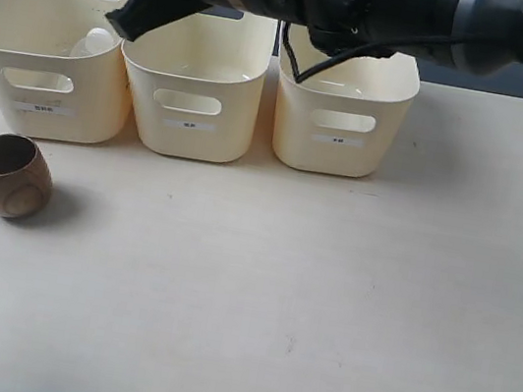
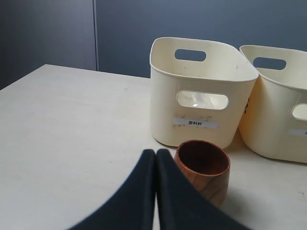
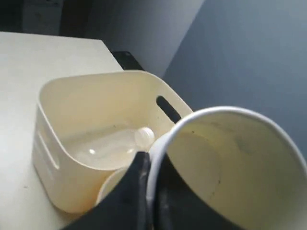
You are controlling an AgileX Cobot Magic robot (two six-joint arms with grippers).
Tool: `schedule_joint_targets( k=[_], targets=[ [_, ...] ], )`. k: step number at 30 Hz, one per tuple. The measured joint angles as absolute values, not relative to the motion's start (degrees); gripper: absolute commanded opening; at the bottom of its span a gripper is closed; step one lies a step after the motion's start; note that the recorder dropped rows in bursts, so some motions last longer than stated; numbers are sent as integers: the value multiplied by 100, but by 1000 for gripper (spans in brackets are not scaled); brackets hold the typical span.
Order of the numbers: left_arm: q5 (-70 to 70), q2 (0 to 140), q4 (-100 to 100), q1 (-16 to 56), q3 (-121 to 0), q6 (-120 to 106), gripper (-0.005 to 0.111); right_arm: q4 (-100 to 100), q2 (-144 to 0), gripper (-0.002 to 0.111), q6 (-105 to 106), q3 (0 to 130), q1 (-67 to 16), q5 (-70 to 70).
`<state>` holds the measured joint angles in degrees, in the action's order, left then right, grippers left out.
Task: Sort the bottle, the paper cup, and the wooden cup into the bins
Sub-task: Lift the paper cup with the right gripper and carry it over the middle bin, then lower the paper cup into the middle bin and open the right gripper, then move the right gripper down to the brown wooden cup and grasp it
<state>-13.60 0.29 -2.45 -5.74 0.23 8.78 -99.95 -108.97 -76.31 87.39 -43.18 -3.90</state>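
The wooden cup [image 1: 10, 175] stands upright on the table in front of the left bin [image 1: 8, 37]. In the left wrist view my left gripper [image 2: 156, 152] is shut and empty, just beside the wooden cup [image 2: 204, 170]. The left gripper does not show in the exterior view. My right arm reaches across above the bins, its gripper [image 1: 130, 21] over the left and middle bins [image 1: 201, 77]. That right gripper [image 3: 152, 167] is shut on the wall of the paper cup [image 3: 230, 163]. The bottle [image 3: 115, 146] lies on its side inside the left bin [image 3: 48, 143], its bottle cap [image 1: 95, 42] showing.
The right bin [image 1: 347, 95] stands beside the middle one, all three in a row at the table's back. The table [image 1: 324, 305] stretches wide in front of them. A dark wall lies behind the bins.
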Motion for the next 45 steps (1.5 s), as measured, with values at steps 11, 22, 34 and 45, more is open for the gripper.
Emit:
schedule_joint_targets(
  k=[11,22,34,45],
  targets=[
    [-1360,29,-245,-574,23,878,0,-9995,-12315,0,-7961,9650,-4029,-475],
    [-1360,29,-245,-574,23,878,0,-9985,-12760,0,-8533,9745,-3736,-463],
    [-1360,29,-245,-574,23,878,0,-9985,-12772,32,-8624,9745,-3736,-707],
    [-1360,29,-245,-574,23,878,0,-9985,-12772,33,-8681,9745,-3736,-719]
  ],
)
